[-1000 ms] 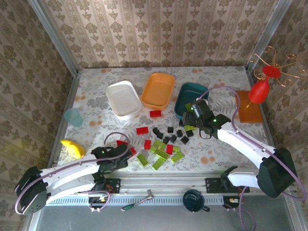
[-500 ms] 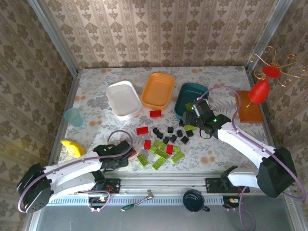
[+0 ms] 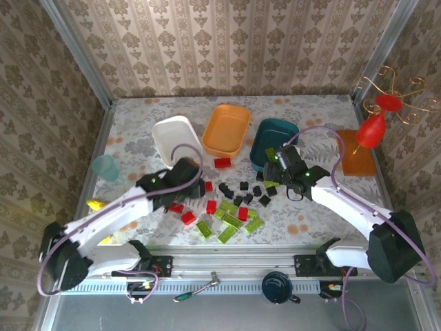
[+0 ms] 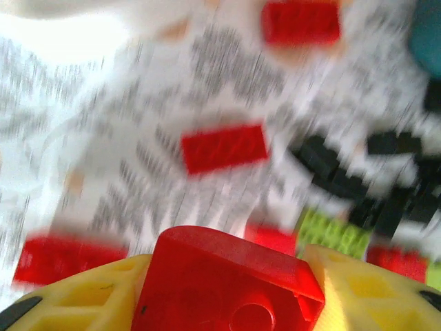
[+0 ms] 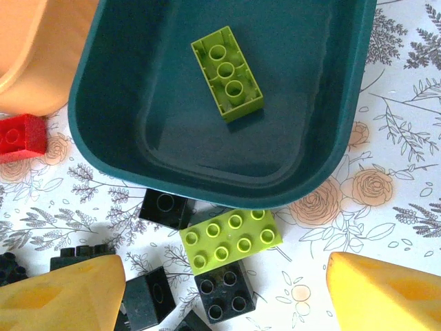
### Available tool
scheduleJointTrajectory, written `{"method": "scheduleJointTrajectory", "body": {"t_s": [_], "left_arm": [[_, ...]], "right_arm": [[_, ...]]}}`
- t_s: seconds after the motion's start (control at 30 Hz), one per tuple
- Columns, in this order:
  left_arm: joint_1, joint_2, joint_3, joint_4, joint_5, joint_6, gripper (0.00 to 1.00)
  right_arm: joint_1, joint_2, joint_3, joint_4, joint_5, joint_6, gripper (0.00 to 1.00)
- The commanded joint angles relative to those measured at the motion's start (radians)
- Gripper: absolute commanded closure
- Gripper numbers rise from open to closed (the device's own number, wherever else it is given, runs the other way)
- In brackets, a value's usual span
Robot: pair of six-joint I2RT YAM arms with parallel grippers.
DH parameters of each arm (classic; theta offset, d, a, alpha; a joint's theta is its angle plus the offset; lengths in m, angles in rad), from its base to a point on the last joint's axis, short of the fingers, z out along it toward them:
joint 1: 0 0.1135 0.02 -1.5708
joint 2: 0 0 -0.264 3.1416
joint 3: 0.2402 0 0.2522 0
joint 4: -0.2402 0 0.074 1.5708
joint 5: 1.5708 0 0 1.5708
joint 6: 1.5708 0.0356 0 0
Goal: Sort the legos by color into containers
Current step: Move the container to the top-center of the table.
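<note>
pale-blue see-through cup (image 3: 105,167) at the left, flat orange mat (image 3: 356,157) far right; red bulb thing (image 3: 372,129) on a gold wire stand (image 3: 402,89), floral worktop (image 3: 310,110)

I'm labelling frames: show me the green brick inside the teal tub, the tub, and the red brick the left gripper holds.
green brick (image 5: 227,73), right wrist view, studded top
teal tub (image 5: 110,103), right wrist view, left inner wall
red brick (image 4: 227,283), left wrist view, near face

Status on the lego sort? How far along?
Barely started. Done: one lime-green brick lies in the teal tub. In hand: left gripper is shut on a red brick; right gripper hangs open over a green brick beside that tub. Left: the orange tub looks empty, and most red, green and black bricks sit loose on the table.
</note>
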Motion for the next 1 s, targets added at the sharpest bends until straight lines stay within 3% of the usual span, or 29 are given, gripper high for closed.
{"method": "scheduleJointTrajectory", "body": {"t_s": [0.0,0.23,0.5,0.7,0.97], "left_arm": [[0.060,0.174,0.175,0.144,0.058,0.186,0.63],[0.127,0.596,0.592,0.188,0.050,0.316,0.64],[0.193,0.932,0.865,0.139,0.097,0.309,0.64],[0.182,1.032,0.961,0.057,0.089,0.314,0.65],[0.145,1.014,0.881,0.040,0.111,0.314,0.66]], "right_arm": [[-0.005,0.019,-0.014,0.012,-0.001,0.024,0.22],[-0.005,0.019,-0.016,-0.012,-0.002,0.026,0.22],[-0.005,-0.048,-0.027,-0.057,0.009,0.022,0.22],[-0.007,-0.091,-0.027,-0.077,0.020,0.022,0.22],[-0.013,-0.095,-0.028,-0.070,0.026,0.026,0.21]]}}
